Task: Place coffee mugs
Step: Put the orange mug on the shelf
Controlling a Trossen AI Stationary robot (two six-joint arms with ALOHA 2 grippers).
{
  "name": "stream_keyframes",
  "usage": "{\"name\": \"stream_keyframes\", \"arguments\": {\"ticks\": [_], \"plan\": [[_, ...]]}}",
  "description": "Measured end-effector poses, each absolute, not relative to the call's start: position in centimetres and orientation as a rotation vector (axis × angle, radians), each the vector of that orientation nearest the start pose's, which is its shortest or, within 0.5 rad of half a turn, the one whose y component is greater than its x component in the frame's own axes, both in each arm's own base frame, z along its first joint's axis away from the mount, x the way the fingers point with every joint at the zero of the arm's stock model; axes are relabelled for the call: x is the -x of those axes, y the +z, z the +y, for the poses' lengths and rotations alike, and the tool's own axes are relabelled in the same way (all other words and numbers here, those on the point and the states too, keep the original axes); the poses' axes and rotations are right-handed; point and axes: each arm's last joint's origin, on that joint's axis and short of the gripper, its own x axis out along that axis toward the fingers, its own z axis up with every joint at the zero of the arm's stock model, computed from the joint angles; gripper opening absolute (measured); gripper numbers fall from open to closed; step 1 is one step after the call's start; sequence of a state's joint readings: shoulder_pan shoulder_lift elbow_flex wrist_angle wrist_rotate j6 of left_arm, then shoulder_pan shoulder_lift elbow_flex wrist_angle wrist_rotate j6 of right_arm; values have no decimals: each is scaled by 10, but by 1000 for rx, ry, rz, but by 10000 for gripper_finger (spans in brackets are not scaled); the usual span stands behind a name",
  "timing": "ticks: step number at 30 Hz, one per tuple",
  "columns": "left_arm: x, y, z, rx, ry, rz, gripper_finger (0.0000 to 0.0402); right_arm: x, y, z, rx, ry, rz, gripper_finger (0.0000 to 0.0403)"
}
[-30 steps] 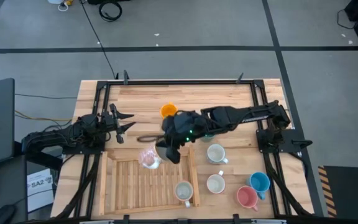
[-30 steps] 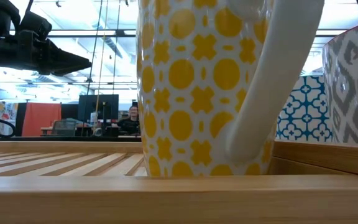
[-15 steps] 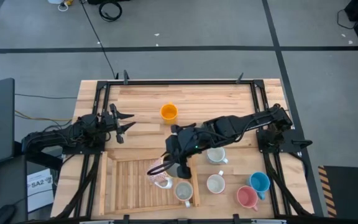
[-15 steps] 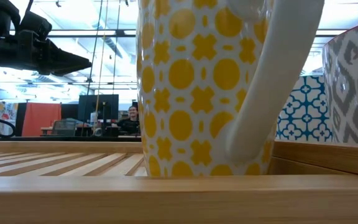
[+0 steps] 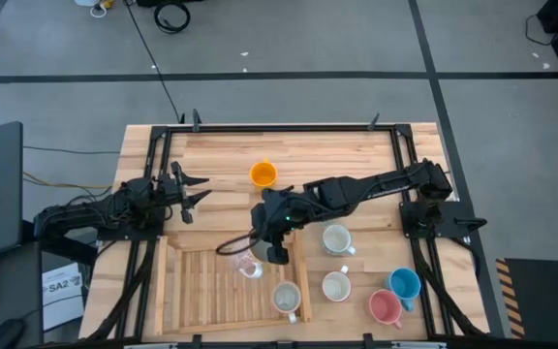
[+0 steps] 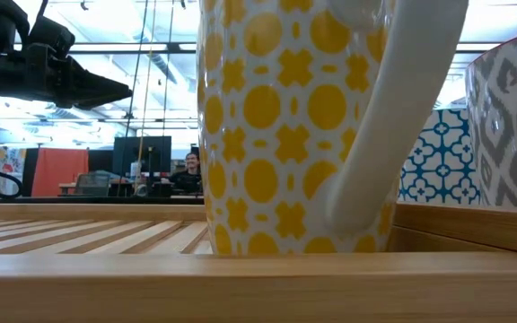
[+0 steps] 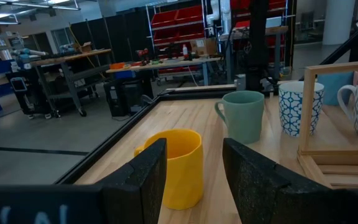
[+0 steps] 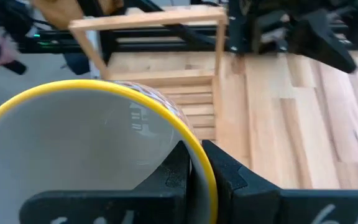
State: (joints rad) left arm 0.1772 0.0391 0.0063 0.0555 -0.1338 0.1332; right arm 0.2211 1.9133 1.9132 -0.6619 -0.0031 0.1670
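wood planks run under everything i do, with a slatted wooden tray (image 5: 184, 291) at the table's near edge. my right gripper (image 5: 264, 247) hangs over the tray's right part, its fingers (image 8: 182, 177) pinching the rim of a yellow-rimmed mug (image 8: 92, 146), one finger inside and one outside. seen from above, that mug (image 5: 247, 264) hangs high over the slats, near the tray's right rail.

just beyond it, a white mug with yellow dots (image 5: 286, 297) already stands in the tray. outside the rail stand two pale mugs (image 5: 336, 239), then a blue mug (image 5: 404, 283) and a pink mug (image 5: 385, 307). farther back stand the orange mug (image 5: 263, 174) and a green mug (image 7: 243, 116). my left gripper (image 5: 190, 191) waits at the left side, fingers spread and empty.

my worry: a rim pinch is a thin hold, so the mug could swing or slip. if i let go while it is tilted or still off the slats, it may tip or knock the dotted mug. my wrist could also catch the rail.

on the floor to the left, a sheet (image 5: 58, 285) reads "sa2".
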Motion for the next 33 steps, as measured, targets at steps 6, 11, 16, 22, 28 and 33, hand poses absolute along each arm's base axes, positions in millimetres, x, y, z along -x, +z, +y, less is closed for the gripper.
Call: {"name": "stream_keyframes", "arguments": {"ticks": [6, 11, 16, 22, 28, 33], "plan": [[-97, 168, 21, -132, 312, -2, 164, -422, 332, 75, -91, 149, 742, 37], [-97, 168, 21, -133, 313, -2, 164, -423, 315, 65, -84, 170, 792, 37], [-97, 168, 21, -132, 312, -2, 164, -422, 299, 59, -85, 161, 824, 38], [-97, 168, 21, -118, 312, -9, 164, -422, 286, 54, -91, 161, 846, 38], [-97, 180, 20, 45, 258, -151, 164, -422, 277, 48, -71, 158, 851, 37], [-96, 185, 18, 80, 203, -209, 164, -422, 264, 42, -72, 147, 855, 37]]}}
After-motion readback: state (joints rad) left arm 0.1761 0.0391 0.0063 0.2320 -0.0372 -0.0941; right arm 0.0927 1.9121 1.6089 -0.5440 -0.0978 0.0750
